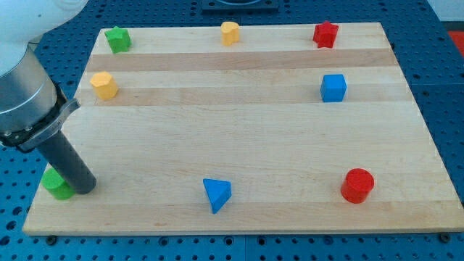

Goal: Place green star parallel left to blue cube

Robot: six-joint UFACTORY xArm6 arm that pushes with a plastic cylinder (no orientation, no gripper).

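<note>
The green star (117, 39) sits at the board's top left corner. The blue cube (333, 88) sits at the right side, in the upper half. My tip (84, 188) rests at the board's lower left, touching the right side of a green round block (56, 184). The tip is far below the green star and far left of the blue cube.
A yellow block (104, 85) lies below the green star. Another yellow block (230, 32) is at top centre and a red star (325, 34) at top right. A blue triangle (217, 194) sits bottom centre and a red cylinder (357, 185) bottom right. The wooden board (239, 138) holds them all.
</note>
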